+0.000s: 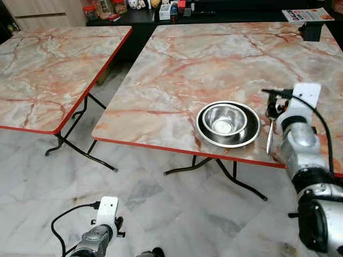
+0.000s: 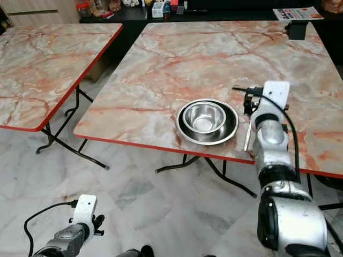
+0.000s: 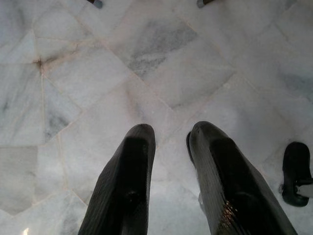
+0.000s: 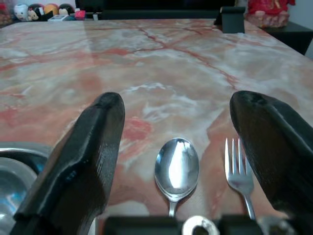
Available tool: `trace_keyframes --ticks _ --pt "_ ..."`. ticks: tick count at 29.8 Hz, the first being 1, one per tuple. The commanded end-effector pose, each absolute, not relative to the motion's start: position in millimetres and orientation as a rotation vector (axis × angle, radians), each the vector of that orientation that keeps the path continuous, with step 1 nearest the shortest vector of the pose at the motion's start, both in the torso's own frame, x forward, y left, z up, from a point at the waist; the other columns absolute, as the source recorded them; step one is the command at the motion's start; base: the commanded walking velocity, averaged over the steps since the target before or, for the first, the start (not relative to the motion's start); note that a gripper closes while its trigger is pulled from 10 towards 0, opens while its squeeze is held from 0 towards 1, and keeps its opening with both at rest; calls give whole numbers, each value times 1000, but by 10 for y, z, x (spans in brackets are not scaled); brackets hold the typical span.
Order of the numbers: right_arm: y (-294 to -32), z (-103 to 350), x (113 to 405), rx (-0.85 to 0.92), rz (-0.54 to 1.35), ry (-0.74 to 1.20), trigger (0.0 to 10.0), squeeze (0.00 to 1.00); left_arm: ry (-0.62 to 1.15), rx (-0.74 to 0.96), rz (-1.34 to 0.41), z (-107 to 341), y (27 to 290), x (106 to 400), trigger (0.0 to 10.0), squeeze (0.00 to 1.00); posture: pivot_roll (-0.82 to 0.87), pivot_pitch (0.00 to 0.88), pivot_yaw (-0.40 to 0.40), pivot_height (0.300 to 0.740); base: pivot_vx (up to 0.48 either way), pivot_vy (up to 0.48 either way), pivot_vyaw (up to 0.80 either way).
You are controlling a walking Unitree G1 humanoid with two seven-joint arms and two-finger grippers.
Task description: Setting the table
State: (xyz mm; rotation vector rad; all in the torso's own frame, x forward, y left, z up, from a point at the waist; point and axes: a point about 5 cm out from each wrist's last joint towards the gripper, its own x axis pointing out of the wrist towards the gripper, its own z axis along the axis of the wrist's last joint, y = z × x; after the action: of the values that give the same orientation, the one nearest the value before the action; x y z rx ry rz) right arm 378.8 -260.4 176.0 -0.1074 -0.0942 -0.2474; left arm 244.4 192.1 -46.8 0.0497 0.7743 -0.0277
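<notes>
Two steel dishes, a bowl [image 1: 225, 119] nested in a plate [image 1: 228, 124], sit at centre right of the head view on a marble table [image 1: 177, 69], beside the right gripper [image 4: 177, 142], whose spread fingers straddle a spoon [image 4: 176, 169] and fork [image 4: 237, 172], while the left gripper [image 3: 171, 147], fingers parted, hangs over the floor [image 3: 98, 73].

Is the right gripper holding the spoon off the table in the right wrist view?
No, the spoon lies flat on the table beside the fork, between the open fingers of the right gripper, which touch neither.
</notes>
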Motion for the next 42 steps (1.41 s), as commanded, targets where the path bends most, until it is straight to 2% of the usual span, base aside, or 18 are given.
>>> trace_keyframes --ticks 1,31,37,39,40,42 --pt "-2573 1883 3791 -113 -251 -175 10000 0 773 42 -1 -462 1966 2444 10000 0 -57 83 117 740 0 307 0" --pt "-2598 1797 3741 -84 -316 -171 10000 0 763 52 8 -453 1984 2450 10000 0 -55 56 130 740 0 474 0" --pt "-2618 1503 3693 -78 -367 -21 10000 0 760 50 20 -454 1987 2447 10000 0 -46 55 126 740 0 430 0" --pt "-2613 1068 3554 -11 -392 167 10000 0 761 65 18 -459 1993 2439 10000 0 -58 58 125 740 0 0 0" --pt "-2613 1068 3554 -11 -392 167 10000 0 761 65 18 -459 1993 2439 10000 0 -58 58 125 740 0 0 0" --pt "-2522 590 3334 -9 -355 389 10000 0 764 68 15 -466 1989 2430 10000 0 -66 65 124 740 0 0 0"
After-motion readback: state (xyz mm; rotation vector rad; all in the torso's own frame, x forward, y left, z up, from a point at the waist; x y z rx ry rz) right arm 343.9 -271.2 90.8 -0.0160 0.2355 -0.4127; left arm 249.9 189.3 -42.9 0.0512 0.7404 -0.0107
